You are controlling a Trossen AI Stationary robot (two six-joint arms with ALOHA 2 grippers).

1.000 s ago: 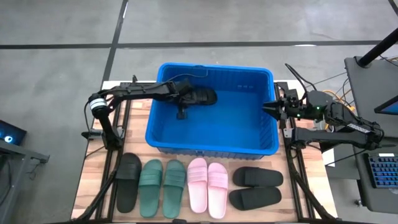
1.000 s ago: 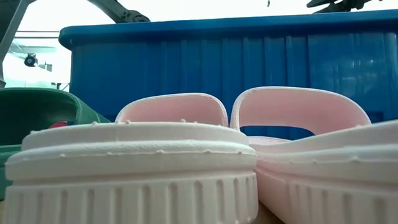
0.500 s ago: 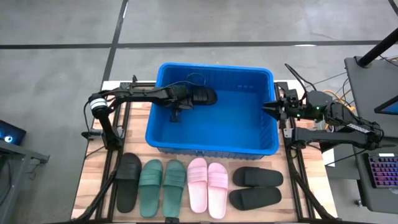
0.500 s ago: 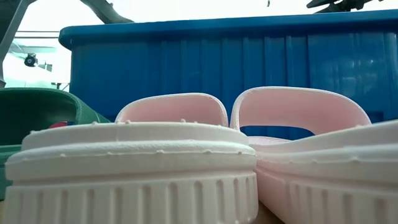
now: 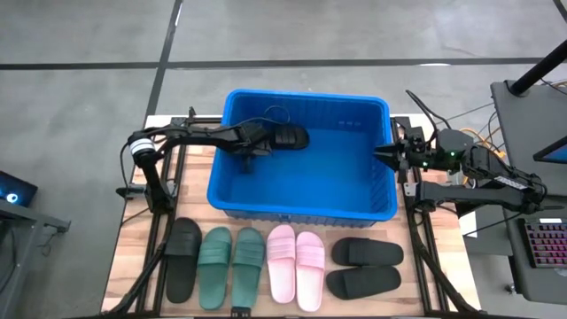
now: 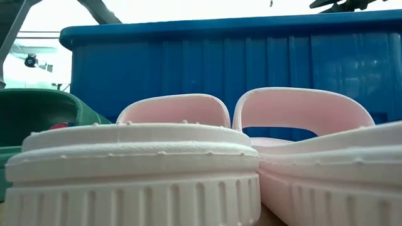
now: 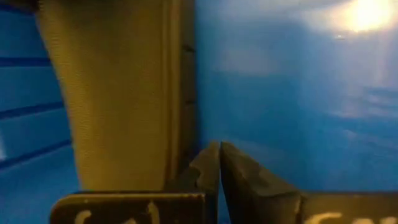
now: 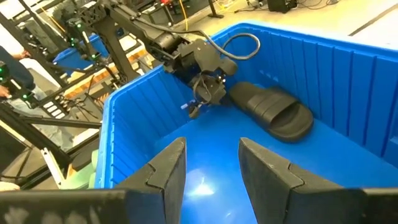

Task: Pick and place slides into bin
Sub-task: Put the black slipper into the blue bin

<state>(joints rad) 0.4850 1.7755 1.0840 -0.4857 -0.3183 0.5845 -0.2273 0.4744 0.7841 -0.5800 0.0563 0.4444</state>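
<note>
The blue bin (image 5: 301, 190) stands in the middle of the table. One black slide (image 5: 289, 137) lies on its floor at the far left; it also shows in the right wrist view (image 8: 273, 112). My left gripper (image 5: 249, 159) is inside the bin, fingers pointing down and shut (image 7: 219, 163), just left of that slide and apart from it (image 8: 198, 106). My right gripper (image 5: 383, 152) is open and empty at the bin's right rim (image 8: 211, 163). A single black slide (image 5: 183, 257), a dark green pair (image 5: 232, 266), a pink pair (image 5: 296, 264) and a black pair (image 5: 365, 266) lie on the table's near part.
The slides lie in a row between the bin's near wall (image 6: 239, 69) and the table's near edge. The low view is filled by the pink slides (image 6: 188, 157), with a green one (image 6: 38, 119) at its left. The bin's floor is bare to the right of the black slide.
My left gripper has drawn back a little toward the bin's left wall, away from the black slide, which has stayed where it lies on the bin's floor.
</note>
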